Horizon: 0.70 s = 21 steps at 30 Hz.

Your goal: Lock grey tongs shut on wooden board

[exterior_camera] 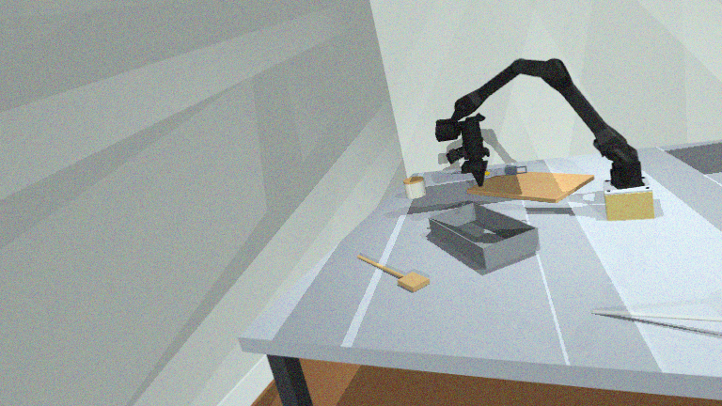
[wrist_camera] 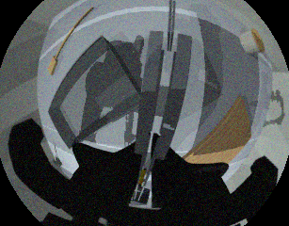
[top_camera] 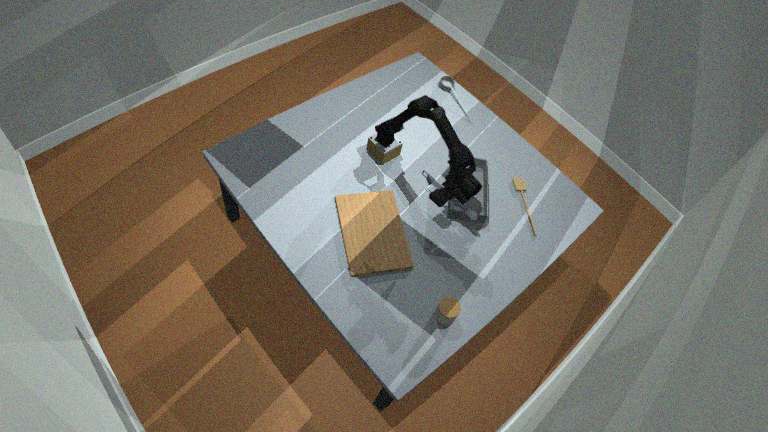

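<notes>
The grey tongs are held off the table, roughly level, with the hinge end toward the arm's base and the tips pointing away. In the wrist view their arms lie close together; the lock inside the hinge cannot be seen. My gripper points down and is shut on the tongs. It is beside the roasting tin, on the side toward the wooden board. The board lies flat with nothing seen on it.
A wooden spatula lies beyond the tin. A round pot with a wooden top stands near the table's far edge. A grey long-handled round tool lies behind the arm.
</notes>
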### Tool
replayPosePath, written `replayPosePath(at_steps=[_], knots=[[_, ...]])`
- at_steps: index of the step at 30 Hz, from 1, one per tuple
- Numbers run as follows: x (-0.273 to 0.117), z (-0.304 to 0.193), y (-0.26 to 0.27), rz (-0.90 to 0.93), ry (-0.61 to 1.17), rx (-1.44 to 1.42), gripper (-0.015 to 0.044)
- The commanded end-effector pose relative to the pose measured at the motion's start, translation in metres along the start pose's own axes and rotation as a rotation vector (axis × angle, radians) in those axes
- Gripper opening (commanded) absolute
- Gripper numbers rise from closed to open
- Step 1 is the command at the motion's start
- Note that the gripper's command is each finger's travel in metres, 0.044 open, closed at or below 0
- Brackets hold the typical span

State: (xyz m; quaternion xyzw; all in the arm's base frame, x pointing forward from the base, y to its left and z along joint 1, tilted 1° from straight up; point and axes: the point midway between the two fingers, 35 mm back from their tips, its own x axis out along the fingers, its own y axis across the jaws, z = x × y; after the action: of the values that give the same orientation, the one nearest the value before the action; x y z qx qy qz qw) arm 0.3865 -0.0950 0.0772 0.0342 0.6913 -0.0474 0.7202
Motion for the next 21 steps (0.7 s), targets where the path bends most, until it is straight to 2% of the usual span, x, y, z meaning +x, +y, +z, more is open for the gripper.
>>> replayPosePath(at_steps=[1, 6, 14, 21], knots=[[-0.003, 0.000, -0.029, 0.000, -0.007, 0.085, -0.0150], [-0.004, -0.005, -0.058, -0.002, -0.007, 0.165, -0.0150], [-0.004, -0.008, -0.071, -0.004, -0.008, 0.202, -0.0150], [-0.004, -0.021, -0.114, -0.011, -0.007, 0.318, -0.0150]])
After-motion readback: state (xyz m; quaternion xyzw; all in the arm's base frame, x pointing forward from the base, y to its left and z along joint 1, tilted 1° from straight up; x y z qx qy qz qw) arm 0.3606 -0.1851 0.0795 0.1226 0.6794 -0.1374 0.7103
